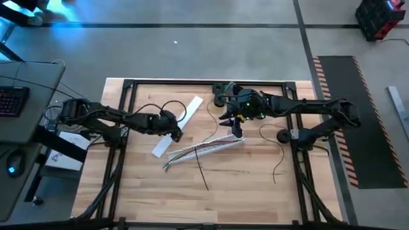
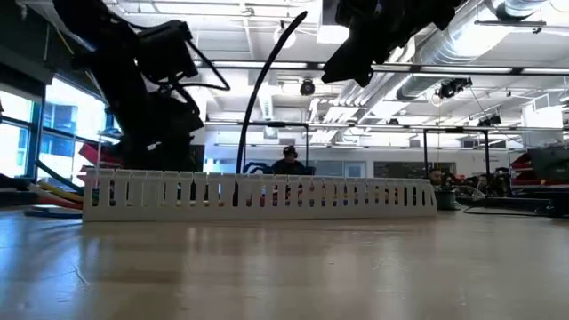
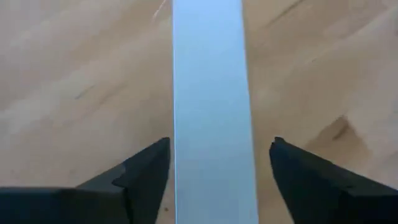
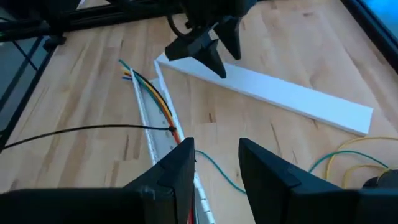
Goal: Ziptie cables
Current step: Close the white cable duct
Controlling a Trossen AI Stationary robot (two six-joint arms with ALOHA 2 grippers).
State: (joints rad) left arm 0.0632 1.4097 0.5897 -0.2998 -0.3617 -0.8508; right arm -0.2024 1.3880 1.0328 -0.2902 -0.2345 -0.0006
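Thin, bendy wires make up the cables (image 4: pixel 163 106), so I judge them light, soft and quick to slip apart. They lie along the slotted white strip (image 1: pixel 208 148) in the middle of the bench (image 1: pixel 255 191). The best place to hold them looks like the middle, where they run close together.

My right pincer (image 4: pixel 216 163) is open and holds nothing, hovering above the strip's end. My left pincer (image 3: pixel 217 168) is open too, with the flat white bar (image 1: pixel 177 125) between its fingers.

I count one bundle, two white pieces, and maybe three or four wire colours: green, yellow, orange, black. A few loose thin wires lie apart; I cannot count them surely.
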